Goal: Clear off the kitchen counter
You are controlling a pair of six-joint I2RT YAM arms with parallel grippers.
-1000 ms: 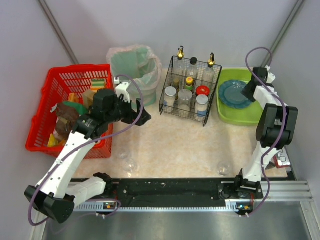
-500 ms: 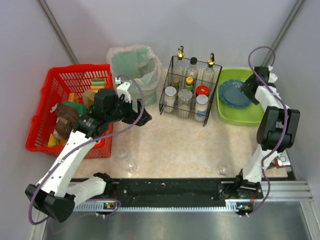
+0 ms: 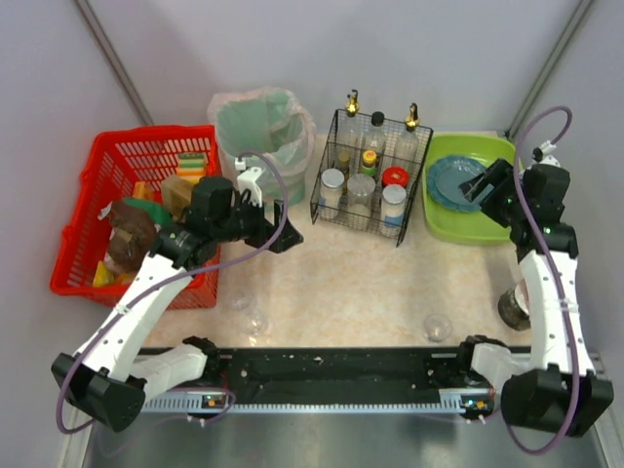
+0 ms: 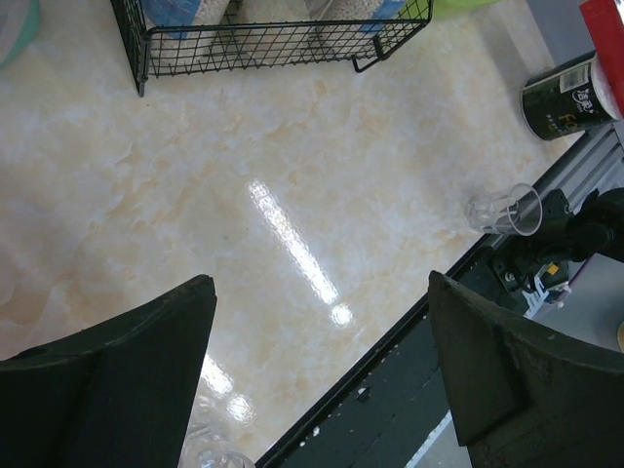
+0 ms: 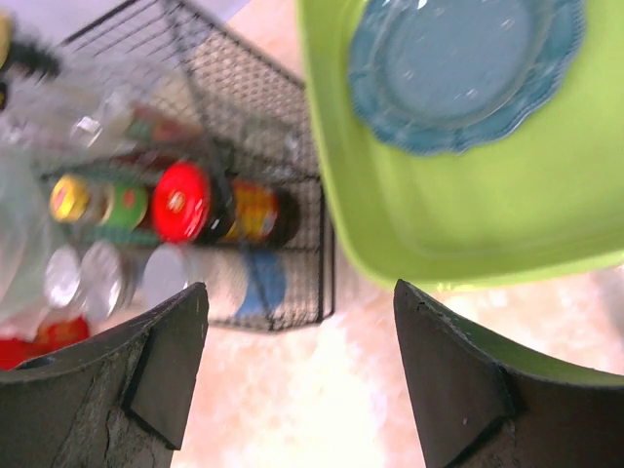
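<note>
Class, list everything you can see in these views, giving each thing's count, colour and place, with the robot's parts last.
kitchen counter: one, beige marbled, under everything
basket: one, red, far left, filled
bin: one, green liner, back left
wire caddy: one, black, back centre, holding bottles and jars
tub: one, lime, back right
plate: at least one, blue, in tub
cups: three, clear, near rail
can: one, dark, near right
rail: one, black and silver, near edge
left gripper: one, black, open, right of basket
right gripper: one, black, open, at tub
</note>
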